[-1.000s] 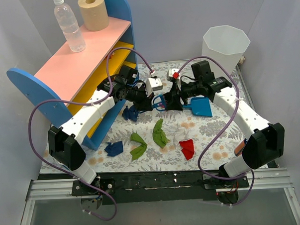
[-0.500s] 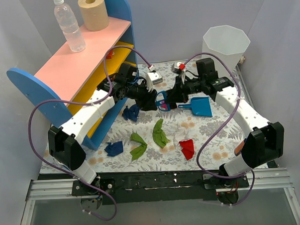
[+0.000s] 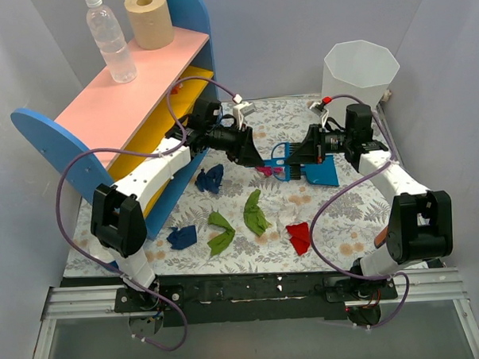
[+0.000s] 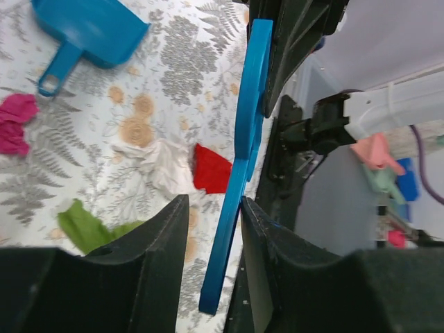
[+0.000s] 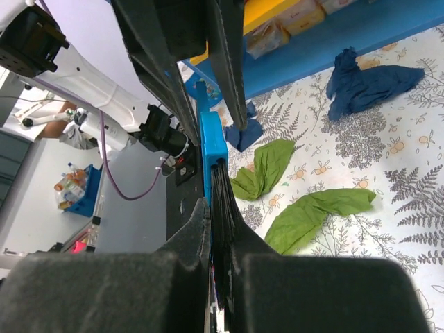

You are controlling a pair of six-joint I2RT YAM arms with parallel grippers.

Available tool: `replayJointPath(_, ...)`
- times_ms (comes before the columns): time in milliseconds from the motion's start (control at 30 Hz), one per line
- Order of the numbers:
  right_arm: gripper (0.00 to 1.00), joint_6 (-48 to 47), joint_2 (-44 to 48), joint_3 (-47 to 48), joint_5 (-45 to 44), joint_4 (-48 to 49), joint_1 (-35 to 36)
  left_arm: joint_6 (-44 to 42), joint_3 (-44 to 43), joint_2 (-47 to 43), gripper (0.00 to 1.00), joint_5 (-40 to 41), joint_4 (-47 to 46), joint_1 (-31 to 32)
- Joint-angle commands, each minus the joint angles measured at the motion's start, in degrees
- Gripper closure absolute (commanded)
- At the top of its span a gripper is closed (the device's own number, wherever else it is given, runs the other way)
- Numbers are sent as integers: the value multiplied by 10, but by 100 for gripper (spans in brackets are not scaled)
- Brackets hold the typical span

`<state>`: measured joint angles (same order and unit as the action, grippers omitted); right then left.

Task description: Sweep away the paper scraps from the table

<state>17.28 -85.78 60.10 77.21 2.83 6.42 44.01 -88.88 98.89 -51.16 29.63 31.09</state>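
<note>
Your surface (image 3: 352, 214), under its leaf-and-flower cloth, fills the middle of the top view between grey walls. The shelf (image 3: 132, 97) at upper left carries a bottle (image 3: 110, 42) and a roll (image 3: 149, 20), and a white bin (image 3: 360, 71) stands at upper right. The scraps (image 3: 255, 213) lie loose on the cloth: two green and one red toward the bottom centre, two navy further left by the shelf, and a magenta one near the handle of the dustpan (image 3: 323, 172), right of centre. The left arm (image 3: 156, 179) stretches from lower left along the shelf to the centre. The left fingers (image 4: 159, 257) stand apart, and the handle of the brush (image 5: 211, 146) shows in the gap; you cannot tell whether it touches them. The right arm (image 3: 390, 177) rises from lower right and bends inward to the left. The right fingers (image 5: 187, 250) are clamped on the brush, its bristles running down between them.
</note>
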Motion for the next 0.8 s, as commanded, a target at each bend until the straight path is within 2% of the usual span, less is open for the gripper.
replayJointPath(0,99,65,16,-11,27,74,-8,69,-30,30,67,-90,-50,-1)
replayJointPath(133,99,83,16,-26,20,92,-19,83,-35,43,76,-112,-59,-6)
replayJointPath(267,99,91,21,-47,9,97,-24,87,-32,48,100,-125,-69,-9)
replayJointPath(300,99,91,23,-50,5,93,-23,85,-32,48,100,-125,-67,-10)
replayJointPath(333,77,58,27,-48,-9,76,-27,79,-40,49,100,-120,-62,-10)
replayJointPath(400,56,-6,34,-15,-47,11,-39,23,-57,50,100,-96,-8,-11)
replayJointPath(433,41,-39,42,3,-94,-51,-44,-14,-70,52,100,-84,19,-10)
replayJointPath(467,36,-118,47,21,-117,-88,-52,-48,-90,52,100,-52,46,-11)
replayJointPath(500,34,-161,49,65,-139,-120,-52,-127,-103,52,100,-37,107,-11)
replayJointPath(533,28,-203,53,83,-166,-176,-51,-165,-114,54,100,-23,138,-10)
replayJointPath(633,14,-330,54,135,-183,-233,-44,-282,-132,52,100,31,233,-9)
replayJointPath(767,13,-508,58,179,-212,-368,7,-374,-107,15,100,90,272,-8)
